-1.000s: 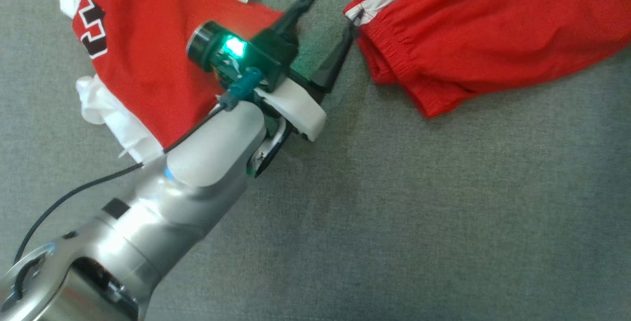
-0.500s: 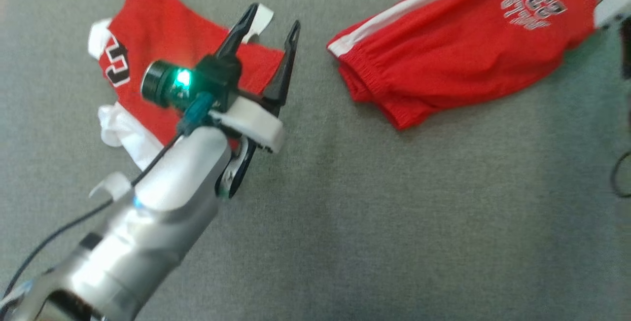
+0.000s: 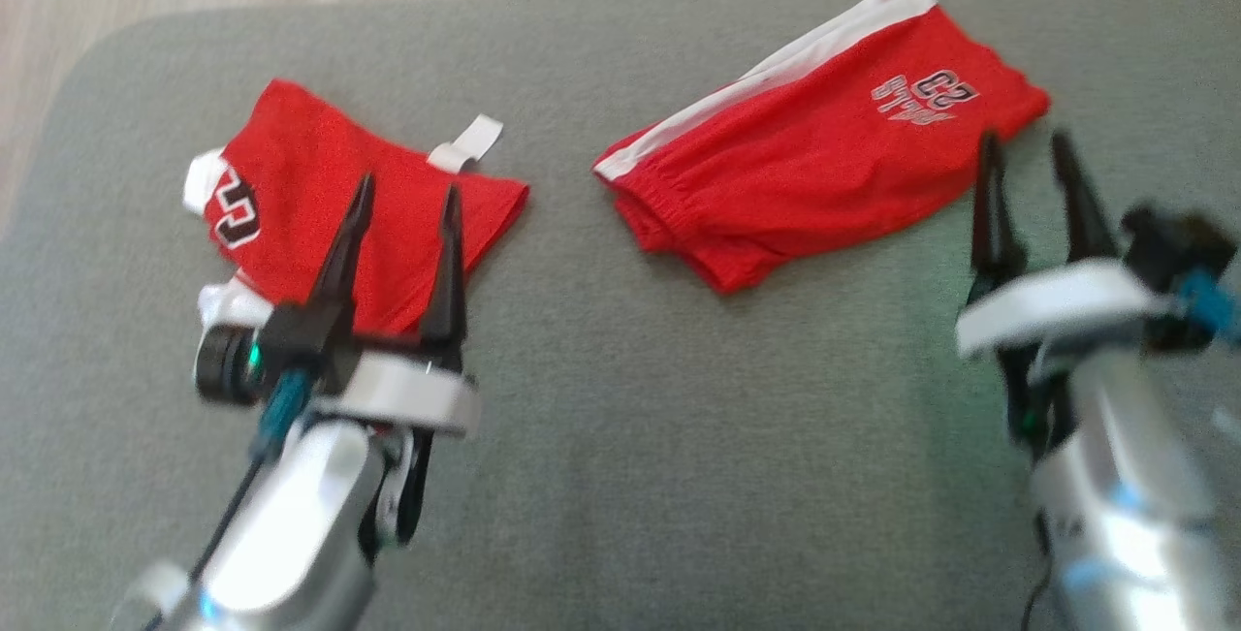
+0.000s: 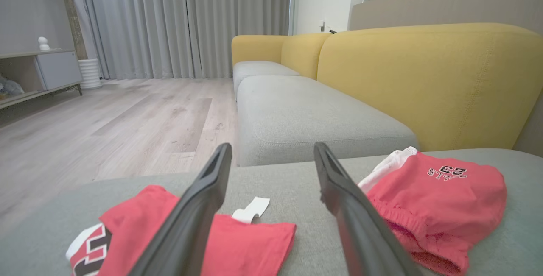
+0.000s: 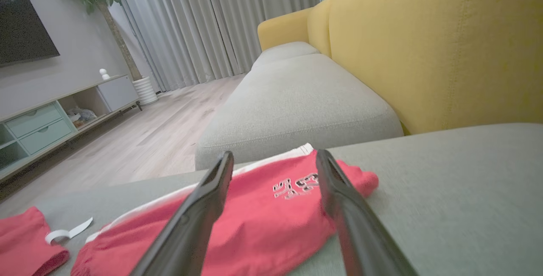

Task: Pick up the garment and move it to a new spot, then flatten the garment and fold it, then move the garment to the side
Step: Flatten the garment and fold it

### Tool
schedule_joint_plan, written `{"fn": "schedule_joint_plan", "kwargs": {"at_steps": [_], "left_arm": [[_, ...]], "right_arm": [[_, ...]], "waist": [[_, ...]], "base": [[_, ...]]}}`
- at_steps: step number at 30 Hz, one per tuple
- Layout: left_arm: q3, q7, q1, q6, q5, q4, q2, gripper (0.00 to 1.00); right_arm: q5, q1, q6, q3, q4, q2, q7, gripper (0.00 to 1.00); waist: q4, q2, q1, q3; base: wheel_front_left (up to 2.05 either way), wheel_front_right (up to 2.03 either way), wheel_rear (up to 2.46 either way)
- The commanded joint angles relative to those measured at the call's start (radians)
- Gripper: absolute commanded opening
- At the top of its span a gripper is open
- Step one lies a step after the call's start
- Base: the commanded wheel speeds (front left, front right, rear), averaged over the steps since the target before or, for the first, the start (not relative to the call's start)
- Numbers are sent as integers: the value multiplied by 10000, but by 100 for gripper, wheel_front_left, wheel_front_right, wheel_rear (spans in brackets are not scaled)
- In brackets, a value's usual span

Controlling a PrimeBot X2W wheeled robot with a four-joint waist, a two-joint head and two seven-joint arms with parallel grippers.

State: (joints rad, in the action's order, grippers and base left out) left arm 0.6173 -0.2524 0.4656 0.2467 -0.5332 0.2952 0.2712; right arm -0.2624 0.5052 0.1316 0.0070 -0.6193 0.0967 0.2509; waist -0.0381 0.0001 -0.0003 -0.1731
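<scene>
Soft even daylight, head view blurred

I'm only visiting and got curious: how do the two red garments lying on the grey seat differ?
The jersey lies to the left, the shorts to the right, with a gap between them. The jersey bears a large black-and-white character, while the shorts bear small pale print with "23". The shorts have a long white side stripe and a gathered waistband, and the jersey has white pieces poking out at its edges. Both are red and lie on the grey cushion.

Grey sofa cushion (image 3: 679, 437), yellow backrest (image 4: 424, 85) behind — wood floor (image 4: 127, 119), grey curtains (image 4: 169, 21) beyond.
</scene>
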Motion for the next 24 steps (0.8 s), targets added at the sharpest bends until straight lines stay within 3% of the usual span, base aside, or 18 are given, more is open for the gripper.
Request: {"fn": "schedule_joint_plan", "kwargs": {"at_steps": [1,7,12,19,24], "left_arm": [[-758,-92,-181,52,331,-558,163,100],[-1777,-92,-1612,-213,913,-903,-379,100],[-2255,-93,-1925,-628,1413,-847,-778,100],[-2695,-93,-1523,-1212,1941,-756,-1211,100],[-2947,-93,-1226,-1556,2142,-606,-1502,100]], "right_arm": [[-7,-404,-9,264,808,-209,106,100],[-264,-1976,-9,653,1742,-445,100,100],[-385,-2312,-9,688,2164,-461,11,100],[579,-1111,-9,-404,2690,-460,-912,100],[1398,597,-9,-1655,1891,-89,-2324,100]], "waist": [[258,-1,3,255],[418,-1,3,332],[337,-1,3,145],[7,-1,3,-645],[-321,-1,3,-1280]], "base": [[0,0,0],[0,0,0],[0,0,0],[0,0,0],[0,0,0]]}}
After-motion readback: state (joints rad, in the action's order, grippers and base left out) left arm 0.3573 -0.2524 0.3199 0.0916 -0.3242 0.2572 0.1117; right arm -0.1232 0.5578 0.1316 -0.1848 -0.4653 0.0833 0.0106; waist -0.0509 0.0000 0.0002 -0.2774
